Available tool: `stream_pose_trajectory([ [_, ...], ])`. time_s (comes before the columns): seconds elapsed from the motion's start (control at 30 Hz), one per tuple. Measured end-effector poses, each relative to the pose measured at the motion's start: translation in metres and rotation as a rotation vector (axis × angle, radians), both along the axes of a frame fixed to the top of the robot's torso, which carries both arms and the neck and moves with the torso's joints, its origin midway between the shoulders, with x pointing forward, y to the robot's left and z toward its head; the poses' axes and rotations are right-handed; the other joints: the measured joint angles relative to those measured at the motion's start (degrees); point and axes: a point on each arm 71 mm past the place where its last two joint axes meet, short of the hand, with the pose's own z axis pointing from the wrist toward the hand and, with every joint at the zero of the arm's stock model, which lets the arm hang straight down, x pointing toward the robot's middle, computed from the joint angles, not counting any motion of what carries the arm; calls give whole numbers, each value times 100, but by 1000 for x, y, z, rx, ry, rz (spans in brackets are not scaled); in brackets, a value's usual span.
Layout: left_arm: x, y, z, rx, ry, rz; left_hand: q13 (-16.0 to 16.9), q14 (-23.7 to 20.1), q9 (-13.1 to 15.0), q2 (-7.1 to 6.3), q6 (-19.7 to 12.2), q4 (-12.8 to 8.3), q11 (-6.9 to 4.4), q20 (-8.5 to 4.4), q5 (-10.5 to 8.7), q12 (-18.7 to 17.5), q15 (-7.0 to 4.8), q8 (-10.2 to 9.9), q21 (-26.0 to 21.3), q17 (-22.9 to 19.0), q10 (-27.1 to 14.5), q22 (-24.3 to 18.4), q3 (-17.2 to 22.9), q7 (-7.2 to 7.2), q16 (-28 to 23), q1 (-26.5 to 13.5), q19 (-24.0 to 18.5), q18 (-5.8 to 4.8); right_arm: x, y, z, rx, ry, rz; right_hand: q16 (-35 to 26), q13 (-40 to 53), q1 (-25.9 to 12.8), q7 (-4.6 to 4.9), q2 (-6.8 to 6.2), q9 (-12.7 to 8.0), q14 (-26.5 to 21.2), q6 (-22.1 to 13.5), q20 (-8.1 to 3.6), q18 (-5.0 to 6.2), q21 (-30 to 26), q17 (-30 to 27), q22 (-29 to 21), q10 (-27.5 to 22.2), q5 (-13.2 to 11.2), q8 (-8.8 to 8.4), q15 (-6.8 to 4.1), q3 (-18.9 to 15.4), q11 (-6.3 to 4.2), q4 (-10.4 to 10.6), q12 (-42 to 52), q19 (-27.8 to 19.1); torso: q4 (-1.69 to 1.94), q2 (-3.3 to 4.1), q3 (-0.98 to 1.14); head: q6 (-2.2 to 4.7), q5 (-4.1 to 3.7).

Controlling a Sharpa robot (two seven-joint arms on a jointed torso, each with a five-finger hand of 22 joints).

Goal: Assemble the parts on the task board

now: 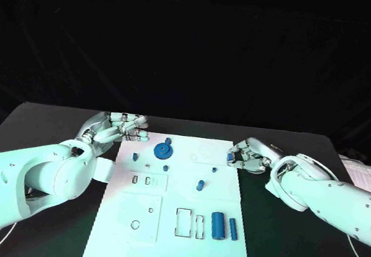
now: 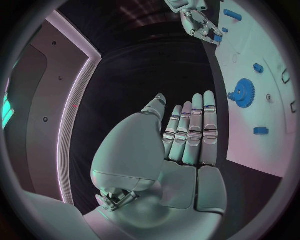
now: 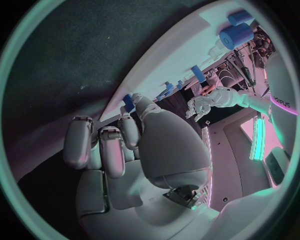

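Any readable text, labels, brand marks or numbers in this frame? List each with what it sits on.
One marking only: dark lettering on the white left arm in the right wrist view, small and curved, only partly readable.
No text, number or label can be made out on the task board or its blue parts.

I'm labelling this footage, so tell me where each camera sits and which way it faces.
Head view: on the robot's head, looking down at the white rectangular task board; both arms show.
Left wrist view: behind the left robot hand, facing the board's blue toothed gear.
Right wrist view: behind the right robot hand, facing along the board.
Shared: head and left wrist views both show the gear.
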Motion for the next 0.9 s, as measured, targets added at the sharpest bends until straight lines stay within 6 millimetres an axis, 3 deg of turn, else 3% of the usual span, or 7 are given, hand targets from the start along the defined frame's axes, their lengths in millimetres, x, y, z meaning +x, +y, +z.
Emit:
stream_pose_trajectory([
  [0.13,0,0,0,-1,0,-2,0,0,0,0,0,0,0,0,0,0,0,0,0,0,0,0,0,0,0,0,0,-1,0,0,0,0,0,0,0,13,6,2,6,5,16,59,-20,0,0,0,17,8,-83,23,-25,18,-8,-18,6,20,0,1,1,-8,6],
  [0.37,0,0,0,0,1,-1,0,0,0,0,0,0,0,0,0,0,0,0,0,-1,0,0,0,0,0,0,0,0,0,1,0,1,-2,0,0,54,28,-96,91,34,7,361,-61,0,27,-1,83,8,-399,134,-96,137,-8,-58,74,61,0,1,3,-23,13],
  [0.63,0,1,0,0,2,-1,0,0,0,0,0,0,0,0,0,0,0,0,0,-1,0,1,0,0,0,0,0,0,0,1,1,5,-12,-9,2,79,5,-99,143,98,26,450,-105,0,61,-1,143,21,-435,238,-158,172,-22,-62,154,105,-3,1,6,-42,-1],
  [0.9,0,1,0,1,3,0,0,0,0,30,0,-18,0,0,0,0,0,0,0,4,0,1,18,0,-27,30,0,-1,-3,6,4,31,-25,-25,24,79,-58,-99,185,103,6,450,-144,0,88,-1,178,28,-299,239,-178,140,-29,-30,197,141,-1,0,4,-55,-17],
])
